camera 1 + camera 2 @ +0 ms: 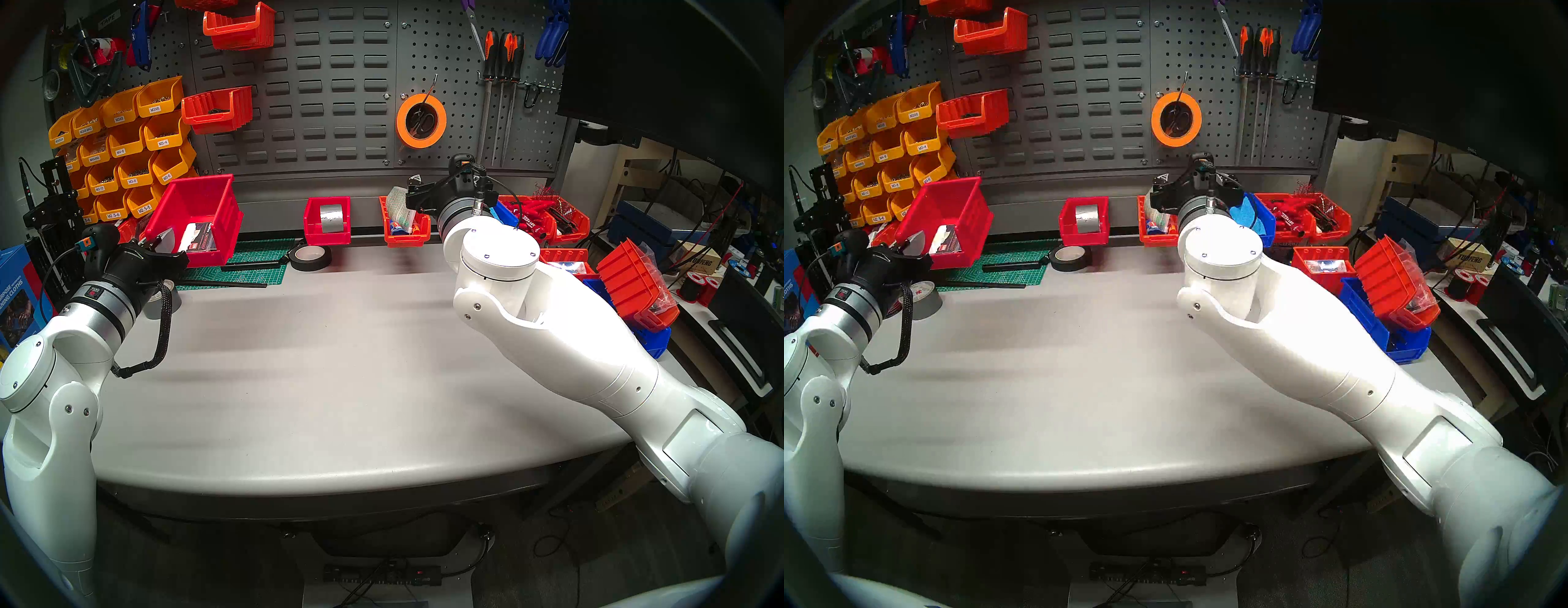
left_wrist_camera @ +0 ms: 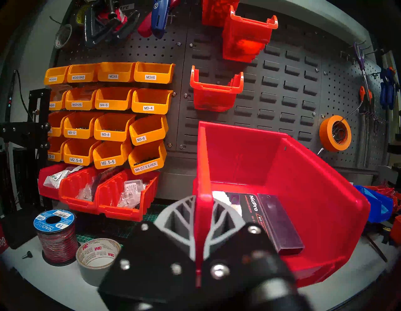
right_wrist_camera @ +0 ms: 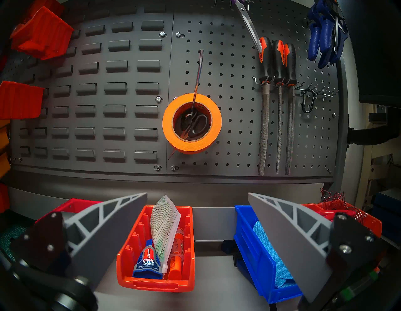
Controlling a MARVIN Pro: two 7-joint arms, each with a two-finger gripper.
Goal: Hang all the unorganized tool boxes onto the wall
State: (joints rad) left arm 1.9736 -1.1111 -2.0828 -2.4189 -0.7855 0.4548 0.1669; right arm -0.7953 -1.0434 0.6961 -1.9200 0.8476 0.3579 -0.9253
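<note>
Several bins are mine to hang, and I have one in each arm's reach. My left gripper (image 2: 201,219) has its jaws clenched on the near side wall of the red bin (image 2: 282,184), one finger inside and one outside, and the bin hangs tilted in the air above the left part of the table (image 1: 339,361), its open top turned toward me and to the right so the black-and-white cards (image 2: 267,219) lie against the lower wall. My right gripper (image 3: 197,228) is released, jaws spread wide and level, facing the orange bin (image 3: 156,249), which stands at the back of the table just under the wall (image 3: 121,97), between the bin with the silver tape and the blue bin (image 3: 260,249). Its long axis runs straight away from me toward the wall, short front lip nearest me, with the glue tube and folded packet standing inside. To do this step well, I judge I should level the red bin first so the cards do not slide out, turn its back edge square to the slotted panel, then lift it above a free row of slots beside the orange bins already hanging and lower it until the rear lip hooks. A one-wall pinch could let it swing, so I would move slowly. The orange bin looks narrow enough to grip across its side walls.
</note>
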